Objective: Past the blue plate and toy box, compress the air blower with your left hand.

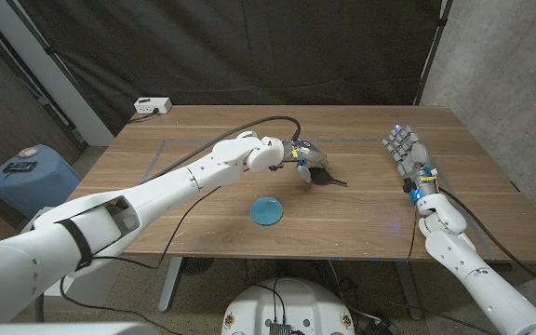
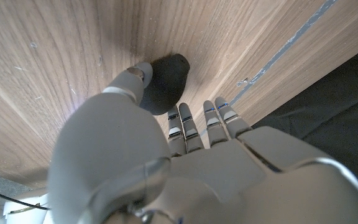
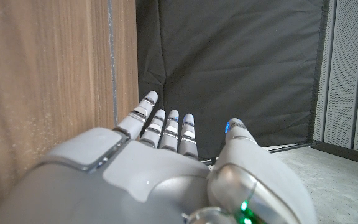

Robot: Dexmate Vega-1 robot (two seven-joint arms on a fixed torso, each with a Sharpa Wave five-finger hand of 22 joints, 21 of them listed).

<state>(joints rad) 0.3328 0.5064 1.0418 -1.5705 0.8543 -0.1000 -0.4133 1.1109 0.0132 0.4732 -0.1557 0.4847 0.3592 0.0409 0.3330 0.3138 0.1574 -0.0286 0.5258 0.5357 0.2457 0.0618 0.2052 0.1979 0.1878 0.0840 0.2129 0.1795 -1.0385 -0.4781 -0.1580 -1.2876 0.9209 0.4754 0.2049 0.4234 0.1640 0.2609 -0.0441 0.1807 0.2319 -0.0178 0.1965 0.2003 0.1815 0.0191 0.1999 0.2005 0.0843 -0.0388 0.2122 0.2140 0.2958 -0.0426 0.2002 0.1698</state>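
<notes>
Wooden table (image 1: 203,130), bearing a blue plate (image 1: 268,210) near its front middle, with a white power strip (image 1: 153,106) at its far left corner. Left hand (image 1: 303,154), reaching past the plate to the table's middle, thumb and fingers open around the black air blower (image 1: 324,175), which lies on the wood just beyond and right of the plate. Right hand (image 1: 409,156), at the table's right side, fingers straight and apart, holding nothing.

A wooden table (image 1: 203,140) stands before a black curtain (image 1: 249,46) that hangs across the back of the room. A grey concrete wall (image 1: 510,65) rises on one side. A white power strip (image 1: 152,106) lies at the table's far corner, and a blue bin (image 1: 26,177) stands on the floor beside the table.
</notes>
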